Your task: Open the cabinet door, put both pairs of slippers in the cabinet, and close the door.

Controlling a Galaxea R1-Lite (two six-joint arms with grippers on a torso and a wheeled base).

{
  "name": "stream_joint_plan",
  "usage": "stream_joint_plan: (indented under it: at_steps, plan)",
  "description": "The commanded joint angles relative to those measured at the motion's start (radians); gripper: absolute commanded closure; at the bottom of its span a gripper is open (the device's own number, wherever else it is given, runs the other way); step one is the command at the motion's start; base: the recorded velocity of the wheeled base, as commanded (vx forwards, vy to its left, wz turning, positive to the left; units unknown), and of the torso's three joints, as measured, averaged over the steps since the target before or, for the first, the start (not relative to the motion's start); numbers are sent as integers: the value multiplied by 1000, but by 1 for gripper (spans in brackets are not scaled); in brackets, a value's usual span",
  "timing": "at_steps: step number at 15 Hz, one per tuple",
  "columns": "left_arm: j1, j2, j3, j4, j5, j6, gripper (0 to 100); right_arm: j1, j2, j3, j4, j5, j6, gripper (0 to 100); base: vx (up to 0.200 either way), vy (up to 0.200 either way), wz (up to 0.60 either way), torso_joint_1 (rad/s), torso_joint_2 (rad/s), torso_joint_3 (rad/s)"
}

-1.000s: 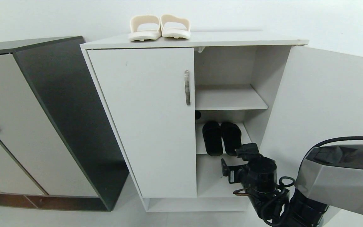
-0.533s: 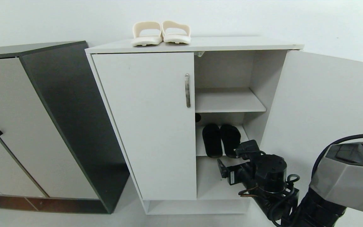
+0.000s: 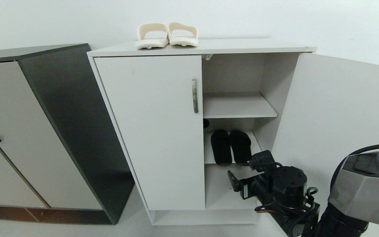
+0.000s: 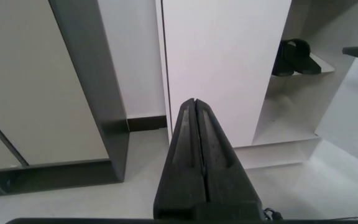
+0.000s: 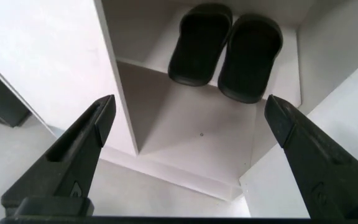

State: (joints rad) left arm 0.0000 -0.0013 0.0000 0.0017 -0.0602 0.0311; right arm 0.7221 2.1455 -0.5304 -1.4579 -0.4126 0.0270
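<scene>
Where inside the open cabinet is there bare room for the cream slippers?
The upper shelf, between the closed left door and the cabinet's right wall, is bare. The bottom shelf is bare too, with the right gripper in front of it. Crowded: the middle shelf, where the black slippers fill the visible part.

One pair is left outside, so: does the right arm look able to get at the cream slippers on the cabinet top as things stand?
Probably yes. The cream slippers lie uncovered on the cabinet top, and the right gripper, open, hangs low before the bottom shelf; it needs a high lift.
</scene>
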Motion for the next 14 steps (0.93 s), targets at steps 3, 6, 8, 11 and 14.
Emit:
stream_joint_plan:
  at_steps: [3, 6, 8, 11, 14]
  plan:
    - [0, 1, 0, 0, 0, 0, 100, -4, 30, 9, -27, 12, 1, 0, -200, 200, 0, 14, 4, 7]
    - [0, 1, 0, 0, 0, -3, 100, -4, 30, 29, -52, 47, -1, 0, -200, 200, 0, 4, 2, -4]
    - [0, 1, 0, 0, 0, -3, 100, -4, 31, 35, -56, 47, -1, 0, -200, 200, 0, 0, 7, 7]
    - [0, 1, 0, 0, 0, -5, 100, -4, 39, 44, -73, 49, -13, 0, -67, 67, 0, -1, 2, -1]
    - [0, 1, 0, 0, 0, -5, 100, -4, 57, 49, -113, 70, -32, 0, 0, 0, 0, 0, 0, 0]
